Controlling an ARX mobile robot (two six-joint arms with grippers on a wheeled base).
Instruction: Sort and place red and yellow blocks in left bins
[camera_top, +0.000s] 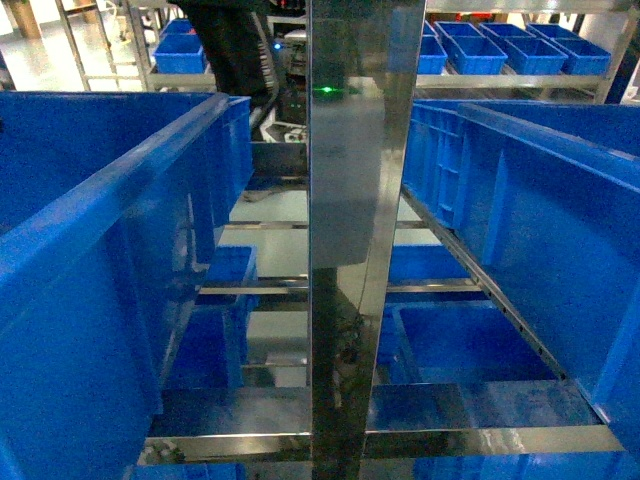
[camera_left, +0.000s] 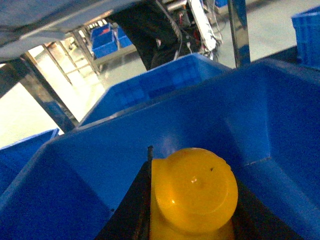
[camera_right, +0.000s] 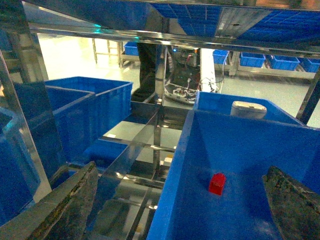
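The left wrist view shows my left gripper (camera_left: 192, 172) shut on the yellow block (camera_left: 195, 192), whose round stud faces the camera. It hangs inside a deep blue bin (camera_left: 100, 170), above the floor and close to the far wall. My right gripper (camera_right: 182, 167) is open over the rim of another blue bin (camera_right: 175, 175). The small red block (camera_right: 217, 183) lies on that bin's floor, between and beyond the fingers, apart from them. In the head view only a large blue bin on the left (camera_top: 90, 230) and one on the right (camera_top: 540, 200) show; neither gripper nor block is visible.
A shiny steel post (camera_top: 350, 200) of the rack stands in the middle, with steel rails (camera_top: 380, 440) and lower blue crates (camera_top: 460, 340) beneath. More blue crates (camera_right: 95, 100) sit to the left. A white object (camera_right: 248, 107) rests in the crate behind the red block's bin.
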